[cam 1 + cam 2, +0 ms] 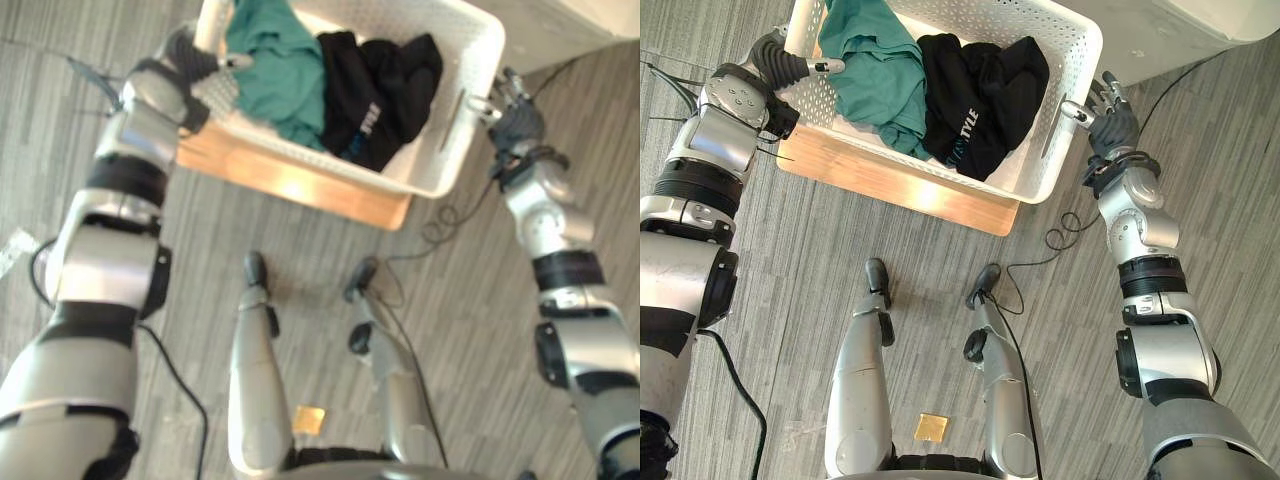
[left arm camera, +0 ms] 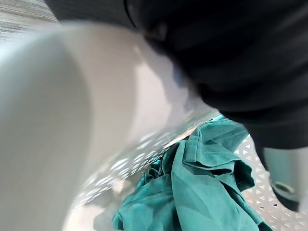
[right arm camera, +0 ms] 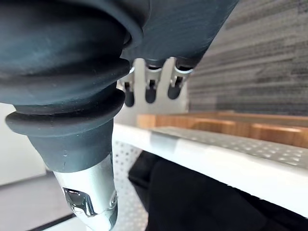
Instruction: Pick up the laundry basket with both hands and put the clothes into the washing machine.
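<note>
Basket (image 1: 980,15): white, perforated, resting on a wooden stand raised above the grey carpet (image 1: 840,240). It has not been lifted.

Contents: a green garment (image 1: 875,70) is bunched at the basket's left end. A black garment (image 1: 980,100) is heaped at its middle and right, touching the green one. Both lie wholly inside the basket.

Left hand (image 1: 785,62): at the basket's left end, with the thumb lying over the rim toward the green garment. The rest of the hand is hidden against the wall, so I cannot tell whether it grips the basket.

Right hand (image 1: 1112,125): at the basket's right end, beside the handle slot. The fingers (image 3: 150,91) are held straight and run along the outside of the wall. The thumb (image 3: 91,207) is apart from them on the basket side of the rim, its tip touching the end wall. Nothing is clasped.

Surroundings: a pale unit (image 1: 1180,30) stands just beyond the basket's far right corner. I cannot identify it.
</note>
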Controlling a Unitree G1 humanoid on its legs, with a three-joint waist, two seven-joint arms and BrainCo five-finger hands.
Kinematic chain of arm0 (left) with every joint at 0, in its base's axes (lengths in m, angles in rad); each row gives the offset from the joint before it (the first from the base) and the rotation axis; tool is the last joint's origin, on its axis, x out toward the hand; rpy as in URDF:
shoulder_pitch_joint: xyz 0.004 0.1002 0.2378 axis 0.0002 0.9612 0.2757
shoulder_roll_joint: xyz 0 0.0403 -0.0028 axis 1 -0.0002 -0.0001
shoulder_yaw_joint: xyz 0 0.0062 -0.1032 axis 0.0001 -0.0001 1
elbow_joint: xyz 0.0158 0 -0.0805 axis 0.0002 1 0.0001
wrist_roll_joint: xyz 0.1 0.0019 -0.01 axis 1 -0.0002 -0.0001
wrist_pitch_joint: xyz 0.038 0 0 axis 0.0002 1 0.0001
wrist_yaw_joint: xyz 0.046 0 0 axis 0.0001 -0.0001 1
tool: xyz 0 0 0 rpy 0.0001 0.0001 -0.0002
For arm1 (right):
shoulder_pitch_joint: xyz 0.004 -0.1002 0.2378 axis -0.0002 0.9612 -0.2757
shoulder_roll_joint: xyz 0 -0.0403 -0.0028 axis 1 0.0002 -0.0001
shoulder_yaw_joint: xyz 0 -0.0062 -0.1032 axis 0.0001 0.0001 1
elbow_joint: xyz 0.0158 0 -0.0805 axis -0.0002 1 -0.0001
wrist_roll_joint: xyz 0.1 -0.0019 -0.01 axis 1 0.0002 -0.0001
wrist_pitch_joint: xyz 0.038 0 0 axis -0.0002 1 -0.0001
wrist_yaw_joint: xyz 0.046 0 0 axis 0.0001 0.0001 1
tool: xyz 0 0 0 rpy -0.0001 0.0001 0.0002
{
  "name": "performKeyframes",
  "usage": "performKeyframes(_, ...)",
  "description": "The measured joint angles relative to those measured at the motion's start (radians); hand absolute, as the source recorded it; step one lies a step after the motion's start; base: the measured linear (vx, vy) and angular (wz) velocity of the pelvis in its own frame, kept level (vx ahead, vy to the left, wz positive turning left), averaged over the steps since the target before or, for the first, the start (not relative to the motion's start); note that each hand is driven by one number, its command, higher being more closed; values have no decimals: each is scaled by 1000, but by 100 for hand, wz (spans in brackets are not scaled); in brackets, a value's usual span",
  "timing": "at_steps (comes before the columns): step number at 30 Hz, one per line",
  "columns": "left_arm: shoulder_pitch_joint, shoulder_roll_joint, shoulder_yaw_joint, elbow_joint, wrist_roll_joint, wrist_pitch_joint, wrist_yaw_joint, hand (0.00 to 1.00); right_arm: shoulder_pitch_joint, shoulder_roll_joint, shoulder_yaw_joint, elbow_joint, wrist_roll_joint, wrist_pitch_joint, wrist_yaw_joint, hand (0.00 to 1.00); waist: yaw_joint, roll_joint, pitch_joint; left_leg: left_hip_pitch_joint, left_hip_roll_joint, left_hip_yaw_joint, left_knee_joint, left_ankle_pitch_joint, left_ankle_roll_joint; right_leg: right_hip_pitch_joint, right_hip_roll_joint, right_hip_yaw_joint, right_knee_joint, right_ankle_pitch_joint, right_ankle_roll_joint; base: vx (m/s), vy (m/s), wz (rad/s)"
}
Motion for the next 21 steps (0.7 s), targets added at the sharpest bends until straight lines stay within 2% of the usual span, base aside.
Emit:
performKeyframes(3,0,6,-4,0,-1,-6,0,0,21,-3,0,-29,-2,0,0,0,0,0,0,2,4,-2,-13,8,-9,0,7,-2,-5,1,1,48,-14,0)
performKeyframes(4,-1,14,-16,-1,-1,-10,0,0,31,-6,1,-51,-7,-2,1,0,-1,0,0,6,6,2,-30,18,-10,1,11,0,-19,16,23,36,-7,-4)
performKeyframes(6,-1,22,-27,-1,-2,-11,4,0,40,-9,7,-70,-36,-4,4,0,-3,0,0,14,5,10,-46,27,-8,5,13,9,-35,27,38,25,7,-4)
performKeyframes(10,1,28,-31,0,-1,-9,11,0,63,-10,34,-86,-63,-6,20,0,-9,0,0,17,3,15,-53,30,-8,5,13,17,-41,27,37,6,4,0)
performKeyframes(12,1,32,-31,-2,-2,-10,11,0,68,-9,56,-86,-95,-3,22,0,-12,-1,0,19,-2,20,-67,38,-7,7,13,19,-57,37,24,3,1,2)
performKeyframes(19,18,52,-38,-3,-2,-8,12,0,64,1,130,-82,-228,34,64,0,-16,-1,-1,34,-4,41,-83,45,-8,7,15,43,-69,43,23,13,3,-5)
performKeyframes(21,24,68,-38,-10,-7,-4,12,0,33,22,136,-60,-286,46,74,0,-32,-3,-2,39,-9,39,-101,57,-7,7,14,44,-71,43,23,10,-1,5)
